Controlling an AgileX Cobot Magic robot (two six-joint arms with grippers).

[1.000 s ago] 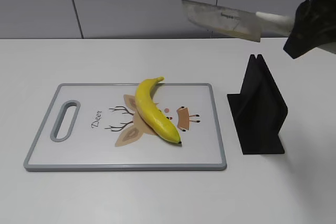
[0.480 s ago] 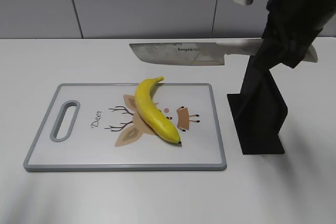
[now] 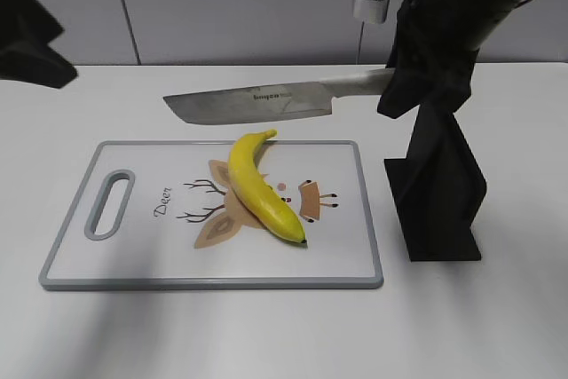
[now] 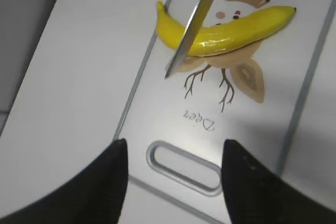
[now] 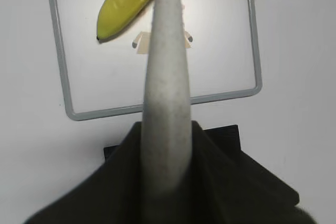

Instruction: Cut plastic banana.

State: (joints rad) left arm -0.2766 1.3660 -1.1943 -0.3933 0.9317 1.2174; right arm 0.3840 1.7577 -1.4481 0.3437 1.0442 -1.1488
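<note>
White table: right gripper [image 3: 417,86] clamps knife [image 3: 253,104] above plastic banana [image 3: 257,188].

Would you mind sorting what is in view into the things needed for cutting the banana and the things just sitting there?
In use:
- plastic banana, lying on the board
- knife, held above it by the right hand
- cutting board

Just lying about:
- black knife stand, on the table right of the board
</note>
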